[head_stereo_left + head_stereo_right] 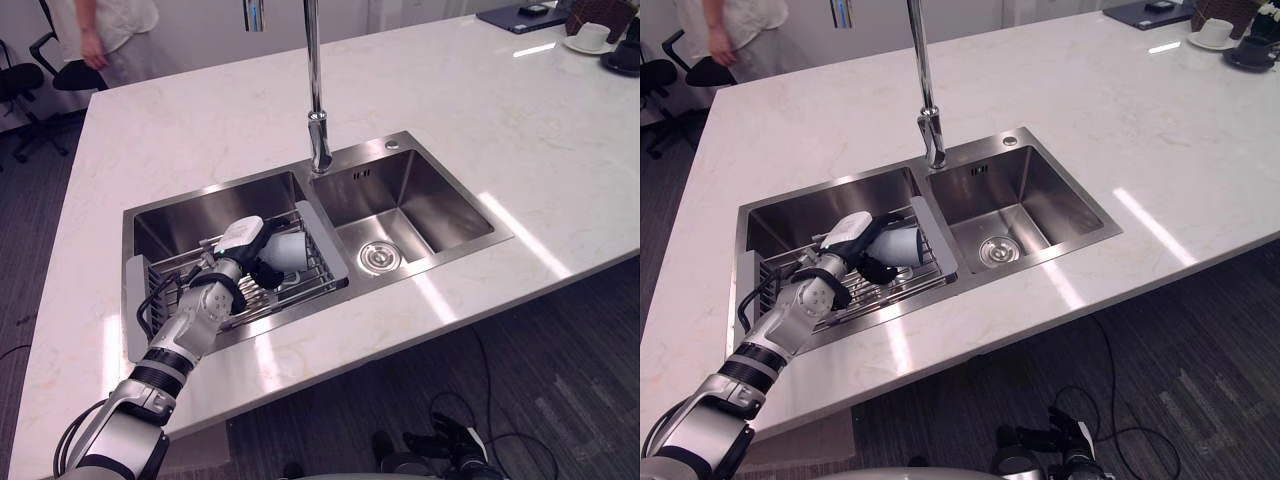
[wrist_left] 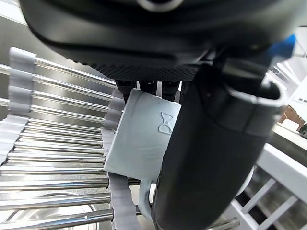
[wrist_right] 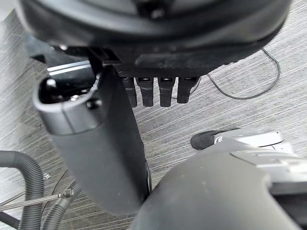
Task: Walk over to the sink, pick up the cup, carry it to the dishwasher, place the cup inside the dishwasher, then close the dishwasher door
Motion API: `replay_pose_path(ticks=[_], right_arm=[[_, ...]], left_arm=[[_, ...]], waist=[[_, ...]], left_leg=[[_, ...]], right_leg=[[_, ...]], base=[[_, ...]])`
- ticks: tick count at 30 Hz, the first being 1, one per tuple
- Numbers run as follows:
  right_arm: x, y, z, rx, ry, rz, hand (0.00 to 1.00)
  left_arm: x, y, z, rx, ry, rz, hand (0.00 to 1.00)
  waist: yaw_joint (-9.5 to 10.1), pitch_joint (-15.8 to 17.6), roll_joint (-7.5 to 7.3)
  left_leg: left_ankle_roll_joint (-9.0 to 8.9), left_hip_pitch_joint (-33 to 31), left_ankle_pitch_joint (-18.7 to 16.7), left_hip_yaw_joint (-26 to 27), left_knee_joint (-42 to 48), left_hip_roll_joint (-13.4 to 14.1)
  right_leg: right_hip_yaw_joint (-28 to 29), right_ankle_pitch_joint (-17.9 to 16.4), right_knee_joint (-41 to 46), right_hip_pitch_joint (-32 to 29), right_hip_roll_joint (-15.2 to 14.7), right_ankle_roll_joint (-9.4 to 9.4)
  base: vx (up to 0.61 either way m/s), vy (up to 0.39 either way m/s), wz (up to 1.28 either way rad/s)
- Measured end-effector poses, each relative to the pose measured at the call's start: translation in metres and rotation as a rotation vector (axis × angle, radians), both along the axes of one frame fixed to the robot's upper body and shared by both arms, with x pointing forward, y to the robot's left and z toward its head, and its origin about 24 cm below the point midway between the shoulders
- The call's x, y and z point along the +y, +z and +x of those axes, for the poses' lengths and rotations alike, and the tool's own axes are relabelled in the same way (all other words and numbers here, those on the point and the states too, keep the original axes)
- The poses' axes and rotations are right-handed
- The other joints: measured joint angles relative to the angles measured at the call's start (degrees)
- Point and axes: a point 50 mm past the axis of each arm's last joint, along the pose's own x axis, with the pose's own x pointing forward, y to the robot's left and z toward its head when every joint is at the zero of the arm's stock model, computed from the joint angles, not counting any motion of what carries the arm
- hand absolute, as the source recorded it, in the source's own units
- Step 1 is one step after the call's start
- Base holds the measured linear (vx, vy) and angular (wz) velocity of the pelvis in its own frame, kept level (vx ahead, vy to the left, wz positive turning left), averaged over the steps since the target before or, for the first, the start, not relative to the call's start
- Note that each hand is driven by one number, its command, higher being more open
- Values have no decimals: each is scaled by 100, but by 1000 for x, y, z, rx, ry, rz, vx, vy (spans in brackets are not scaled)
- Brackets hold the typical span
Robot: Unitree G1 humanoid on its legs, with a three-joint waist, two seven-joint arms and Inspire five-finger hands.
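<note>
A pale cup [image 1: 290,250] lies on its side on the wire rack [image 1: 305,285] in the left basin of the steel sink [image 1: 405,142]. My left hand [image 1: 240,242] reaches down into that basin and is closing on the cup. In the left wrist view the thumb [image 2: 211,158] lies across the cup [image 2: 141,143], with the fingers on its far side. The cup [image 1: 905,243] still rests on the rack. My right hand [image 3: 96,139] hangs over the grey floor with its fingers [image 3: 165,93] relaxed and nothing in them.
A tall tap [image 1: 317,110] stands between the two basins. The right basin has a drain [image 1: 380,257]. The white marble counter [image 1: 200,120] surrounds the sink. A person [image 1: 110,35] and an office chair [image 1: 20,80] are at the far left, and a cup on a saucer [image 1: 592,38] at the far right.
</note>
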Motion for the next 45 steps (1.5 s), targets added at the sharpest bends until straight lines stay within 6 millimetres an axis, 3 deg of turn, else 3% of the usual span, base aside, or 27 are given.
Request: replay_pose_path(ticks=[12, 19, 24, 31, 37, 45], right_arm=[[0, 1, 4, -8, 14, 12, 90], [-1, 1, 4, -6, 13, 8, 90], [-2, 1, 4, -5, 8, -1, 90], [-4, -1, -5, 13, -28, -6, 90], [0, -4, -16, 30, -94, 16, 90], [4, -6, -30, 52, -114, 25, 90]], left_arm=[[5, 2, 5, 26, 6, 23, 30], [-12, 12, -5, -46, -46, -113, 30], [-28, 13, -28, -118, -47, -354, 30], [-33, 11, -59, -160, 0, -629, 30], [-28, 16, -85, -228, 62, -930, 30], [-24, -8, -126, -160, 203, -1223, 30]], waist=[[-16, 38, 9], [19, 37, 5], [205, 31, -4], [407, 3, -47], [606, -130, -207], [784, -298, -349]], left_leg=[[4, 0, -8, -26, 3, -1], [8, 1, -4, -157, 38, -5], [22, 9, 7, -218, 62, -1], [30, 47, 27, -322, 73, 1], [25, 74, 17, -362, 103, 3], [38, 120, -196, -184, 367, 19]], right_leg=[[-2, 0, -1, 5, 0, 0], [-127, -5, 10, 111, -14, -6], [-184, -24, 61, 145, -15, -26], [-272, -176, 299, 132, -21, -14], [-274, -401, 690, 9, -25, -9], [-90, -536, 957, -19, -19, 4]], base=[[-2, -2, 0], [-14, -10, 9], [-40, -14, 6], [-34, -12, 8], [-10, -8, 4], [-20, -4, -10]])
